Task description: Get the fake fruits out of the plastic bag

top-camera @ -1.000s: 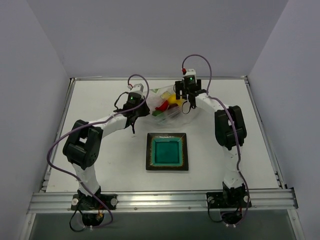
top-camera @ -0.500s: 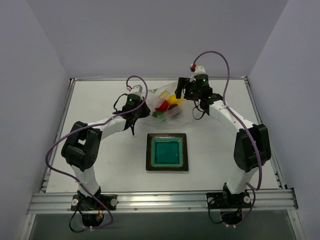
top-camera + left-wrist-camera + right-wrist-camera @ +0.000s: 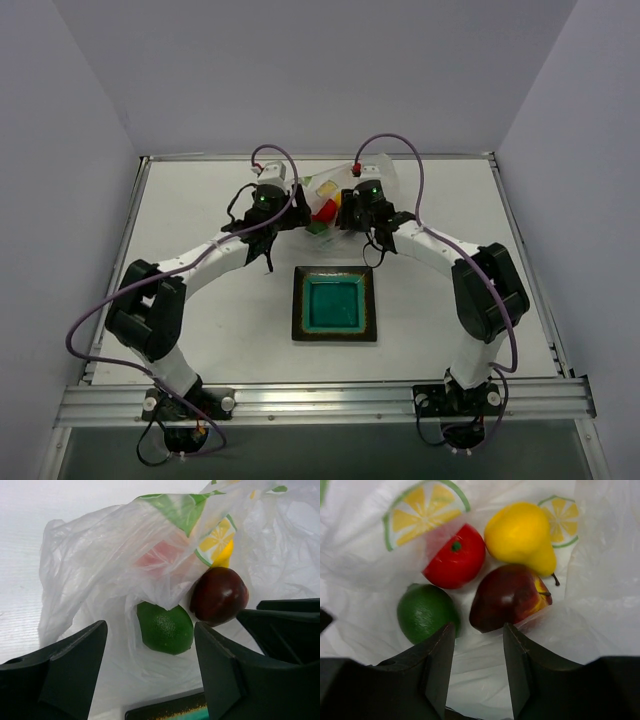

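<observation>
The plastic bag (image 3: pixel 375 176) lies at the back of the table, its mouth facing the plate. In the right wrist view the fake fruits lie inside it: a yellow pear (image 3: pixel 520 532), a round red one (image 3: pixel 455 557), a dark red apple (image 3: pixel 507 597) and a green lime (image 3: pixel 425 611). My right gripper (image 3: pixel 477 635) hovers over the bag's lower film just short of the apple and lime, jaws partly apart and holding nothing. My left gripper (image 3: pixel 150 650) stands wide open in front of the lime (image 3: pixel 165 627) and apple (image 3: pixel 218 596), with nothing between its fingers.
A square teal plate with a dark rim (image 3: pixel 300 305) sits in the middle of the table, just near of the bag; its edge (image 3: pixel 165 712) shows under the left fingers. The right gripper's black body (image 3: pixel 287 625) crowds the left gripper's right side. Grey walls enclose the table.
My left gripper has opened and let go of the bag. The right arm swung left and up to the bag's mouth, and its jaws narrowed.
</observation>
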Controlling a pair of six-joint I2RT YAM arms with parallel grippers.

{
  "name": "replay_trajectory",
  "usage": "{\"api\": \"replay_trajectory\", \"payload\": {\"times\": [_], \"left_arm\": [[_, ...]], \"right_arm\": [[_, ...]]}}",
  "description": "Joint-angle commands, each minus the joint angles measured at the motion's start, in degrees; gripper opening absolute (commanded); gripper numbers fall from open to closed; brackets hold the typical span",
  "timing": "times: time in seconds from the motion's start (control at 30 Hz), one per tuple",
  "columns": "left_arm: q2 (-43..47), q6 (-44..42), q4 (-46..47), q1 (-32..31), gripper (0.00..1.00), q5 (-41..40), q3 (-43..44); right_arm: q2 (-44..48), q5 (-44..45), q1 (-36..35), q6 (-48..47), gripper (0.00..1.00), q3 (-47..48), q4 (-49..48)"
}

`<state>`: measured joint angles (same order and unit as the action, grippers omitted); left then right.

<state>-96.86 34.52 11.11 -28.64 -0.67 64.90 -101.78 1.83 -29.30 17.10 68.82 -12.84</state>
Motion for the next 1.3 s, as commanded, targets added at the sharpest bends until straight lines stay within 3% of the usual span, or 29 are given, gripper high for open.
{"api": "replay_trajectory", "payload": {"times": [0.0, 0.17, 0.33, 0.57, 0.73, 0.93, 0.97, 1.0, 1.03, 1.27], "left_arm": [[6.9, -6.2, -3.6, -4.8, 0.69, -10.9, 2.9], [2.8, -10.2, -11.7, -5.9, 0.73, -14.4, 11.1], [-7.3, -17.0, -20.3, -5.7, 0.77, -14.1, 21.7], [-18.6, -24.7, -25.1, -5.1, 0.77, -17.6, 34.2], [-21.5, -29.2, -23.8, -4.1, 0.66, -18.2, 38.4], [-25.9, -32.5, -24.4, -2.6, 0.38, -13.5, 41.5], [-26.5, -32.5, -24.4, -2.4, 0.31, -12.2, 41.6], [-27.0, -32.2, -24.6, -2.0, 0.13, -12.2, 42.0], [-27.2, -32.1, -24.9, -1.5, 0.04, -12.8, 42.3], [-26.4, -30.0, -24.1, 1.5, 0.02, -15.3, 44.9]], "right_arm": [[2.4, 3.7, 0.6, 0.8, 0.39, -2.8, -3.2], [3.7, 3.5, 0.9, 0.8, 0.38, -6.1, -5.0], [3.9, 1.3, 1.6, 1.3, 0.38, -8.0, -6.8], [3.5, -0.4, 2.7, 1.9, 0.38, -9.0, -8.2], [3.3, -1.0, 3.7, 2.3, 0.38, -10.3, -8.9], [2.4, -1.2, 4.8, 2.7, 0.38, -10.7, -9.3], [2.2, -1.2, 4.8, 2.7, 0.39, -10.7, -9.4], [2.0, -1.2, 4.8, 2.7, 0.39, -10.7, -9.4], [1.7, -1.2, 5.0, 2.7, 0.39, -10.6, -9.5], [0.8, -1.2, 5.8, 3.0, 0.39, -11.3, -9.5]]}}
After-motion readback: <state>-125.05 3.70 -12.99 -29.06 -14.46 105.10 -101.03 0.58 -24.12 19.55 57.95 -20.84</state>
